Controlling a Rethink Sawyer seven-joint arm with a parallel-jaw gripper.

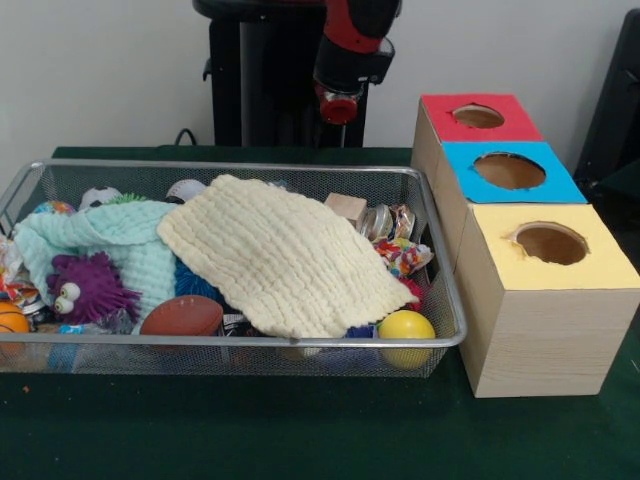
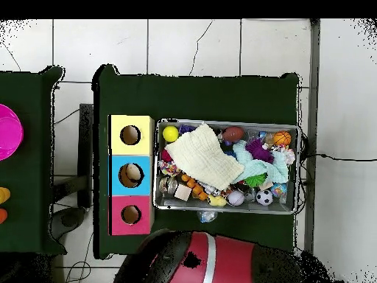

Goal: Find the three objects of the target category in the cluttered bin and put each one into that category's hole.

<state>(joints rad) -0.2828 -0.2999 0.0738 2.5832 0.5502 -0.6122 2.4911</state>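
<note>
Presumably the chief risk was a blind grasp: the cream cloth (image 1: 285,255) covered much of the wire bin (image 1: 440,262), hiding the sought objects, whichever those were, while the hand (image 1: 338,105) hung behind the bin, its opening impossible to tell.

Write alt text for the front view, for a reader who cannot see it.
A wire mesh bin on a green table holds jumbled toys, mostly under a cream cloth and a mint cloth. Right of it, three wooden boxes each have a round top hole: red, blue, yellow. The robot arm hangs behind.
</note>
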